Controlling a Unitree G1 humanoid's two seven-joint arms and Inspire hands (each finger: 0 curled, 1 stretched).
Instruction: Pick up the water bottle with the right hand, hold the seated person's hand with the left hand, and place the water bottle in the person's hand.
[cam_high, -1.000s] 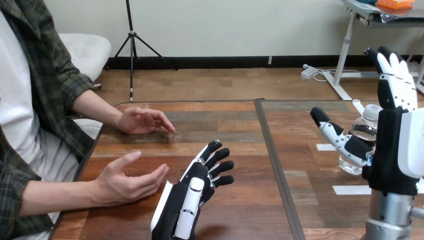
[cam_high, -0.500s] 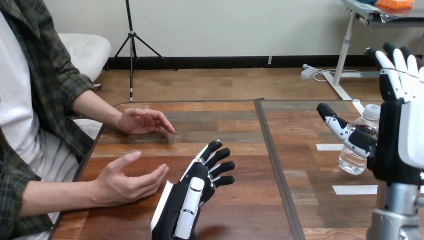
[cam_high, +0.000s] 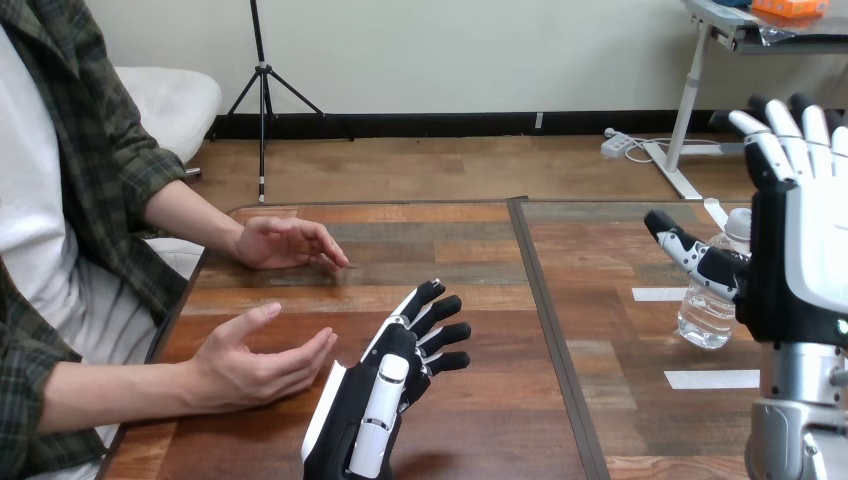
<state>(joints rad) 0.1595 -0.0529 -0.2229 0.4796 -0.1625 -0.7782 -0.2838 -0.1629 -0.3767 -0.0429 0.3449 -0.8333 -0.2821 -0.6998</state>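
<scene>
The clear plastic water bottle (cam_high: 705, 320) stands upright on the wooden desk (cam_high: 480, 250), just behind the right robot hand (cam_high: 800, 270), which is raised with straight fingers and a spread thumb, grasping nothing. The left robot hand (cam_high: 385, 395) lies released, near but apart from the person's cupped hand (cam_high: 255, 365). If the thumb swept in too early, it could tip the light bottle.

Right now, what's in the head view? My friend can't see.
The robot's right hand is open beside a water bottle standing on the table. Its left hand is open near the person's two empty hands.
</scene>
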